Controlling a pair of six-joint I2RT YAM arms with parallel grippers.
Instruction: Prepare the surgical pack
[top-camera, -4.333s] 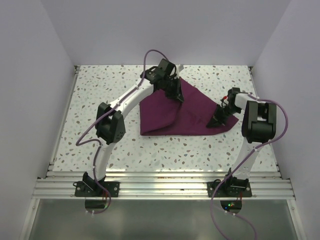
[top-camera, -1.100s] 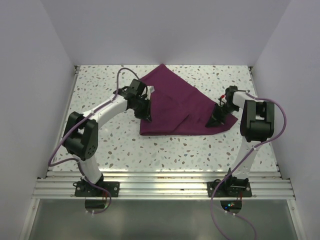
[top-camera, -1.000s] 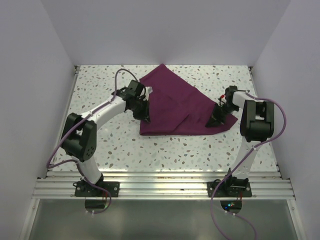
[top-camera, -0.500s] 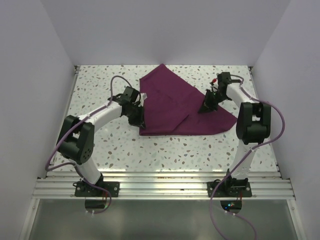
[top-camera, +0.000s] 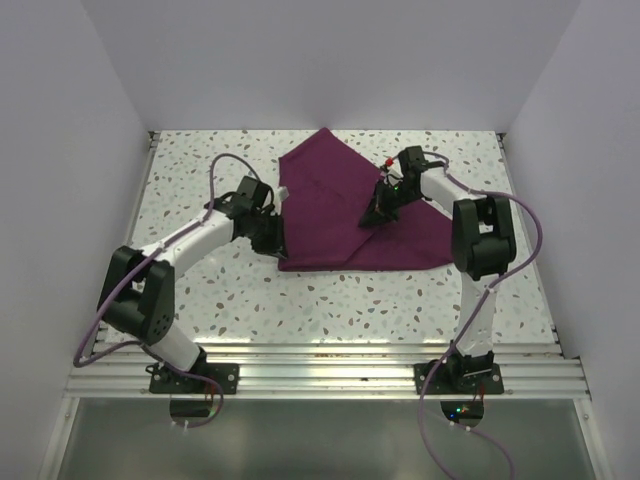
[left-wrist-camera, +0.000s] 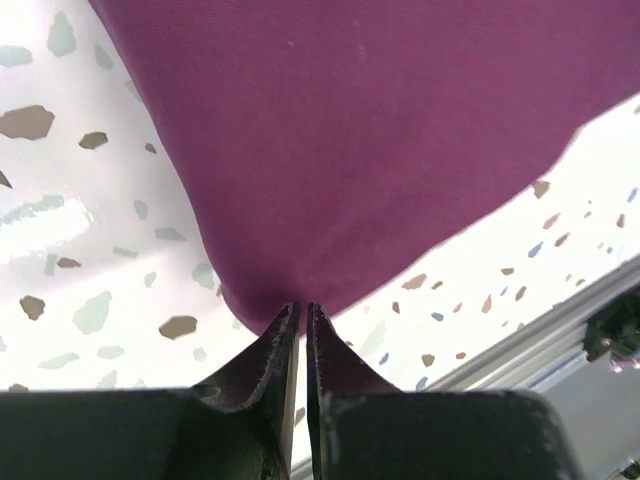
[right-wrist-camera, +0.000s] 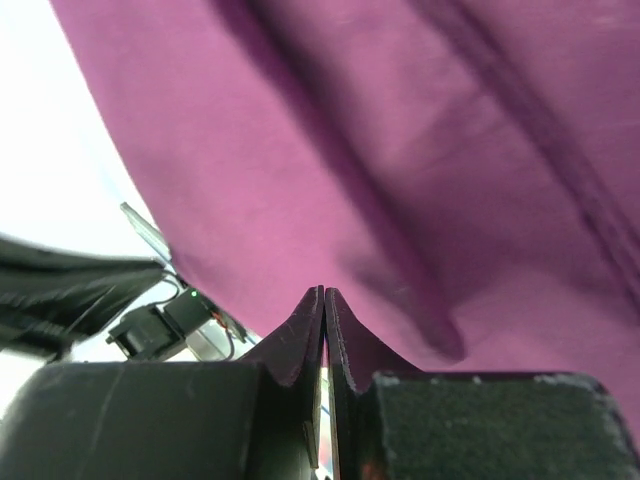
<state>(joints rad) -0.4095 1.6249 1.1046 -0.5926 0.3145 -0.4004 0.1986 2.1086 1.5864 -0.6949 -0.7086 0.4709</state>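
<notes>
Cloth (top-camera: 330, 205) is all that shows of the pack: a dark purple sheet folded flat on the tabletop (top-camera: 200, 290), toward the far edge and midway between the sides. It looks light, limp and apt to slide, so a pinch at a corner or folded edge seems the surest hold. The left gripper (top-camera: 275, 238) reaches low to the sheet's left edge, jaws almost together; whether fabric is nipped cannot be told. The right gripper (top-camera: 377, 214) points down at the sheet's middle, jaws closed, no fabric visible between them.

right gripper (top-camera: 378, 214) swung inward over cloth (top-camera: 325, 205) — perhaps dragging a fold, left gripper (top-camera: 276, 240) retreated
</notes>
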